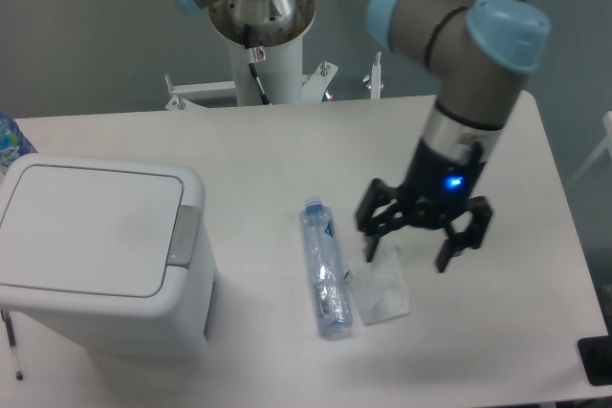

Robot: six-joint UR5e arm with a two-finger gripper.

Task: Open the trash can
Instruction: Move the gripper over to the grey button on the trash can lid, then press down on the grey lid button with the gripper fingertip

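Your gripper (411,247) hung with its fingers (371,238) spread apart over the crumpled bag (382,284). The bin (96,255) sat at nine o'clock on the surface (287,155), lid shut.

Trash can (91,236) smooth white plastic, matt grey latch (183,235); bottle (325,269) clear glossy plastic; table (287,150) matt white.

Trash can (96,255) lid shut, table left. Gripper (409,247) spread wide over crumpled bag (381,283), beside bottle (325,268).

A robotics lab: pedestal-mounted arm (459,54), bare white table (287,150), plain grey wall (86,35).
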